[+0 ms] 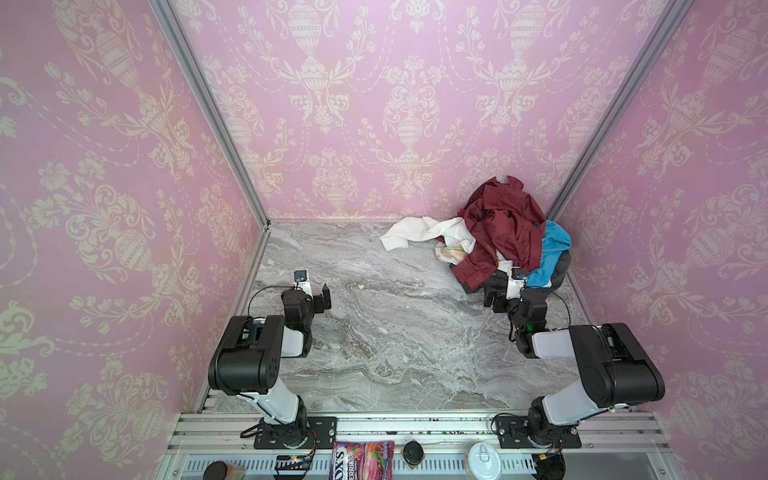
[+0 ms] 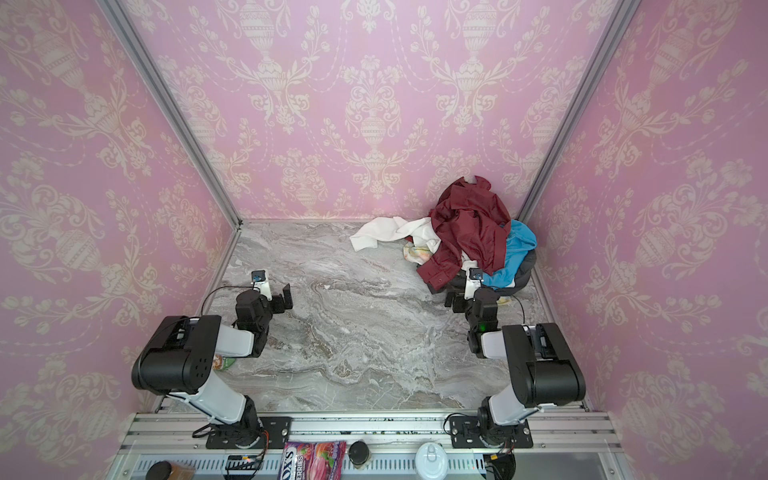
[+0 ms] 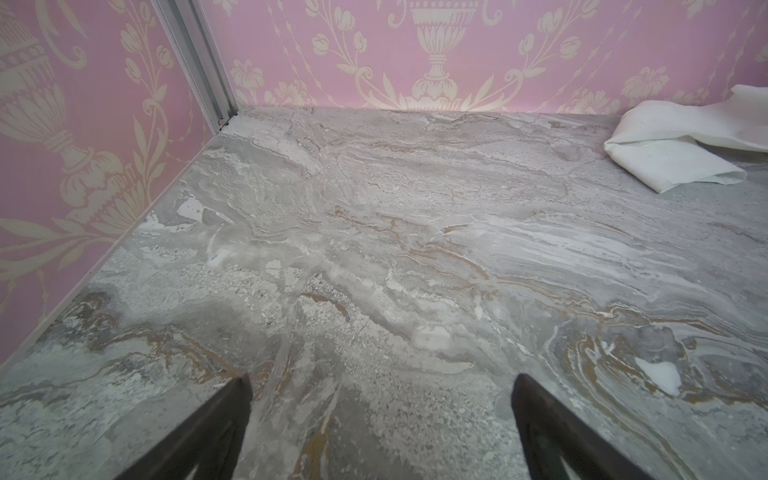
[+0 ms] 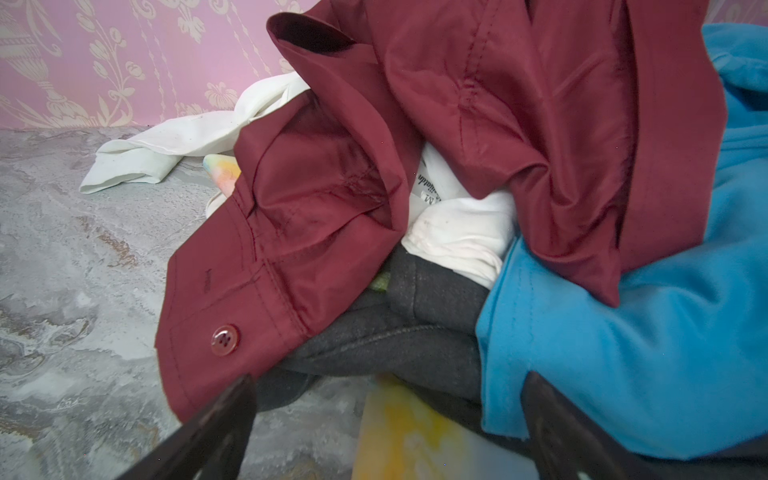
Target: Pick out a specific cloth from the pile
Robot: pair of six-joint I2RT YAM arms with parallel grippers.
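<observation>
Draping over cloth (image 4: 623, 353), maroon shirt (image 4: 519, 104)

free: grey marble-patterned table (image 1: 374, 332) bare across left and centre | blocked: heap of mixed garments (image 1: 494, 249) fills far right corner against pink patterned walls (image 1: 648, 249) | glossy maroon shirt (image 1: 505, 222) drapes over bright turquoise-blue soft cloth (image 1: 556, 245), near edge exposed | crumpled white cloth (image 1: 411, 235) trails leftward
</observation>
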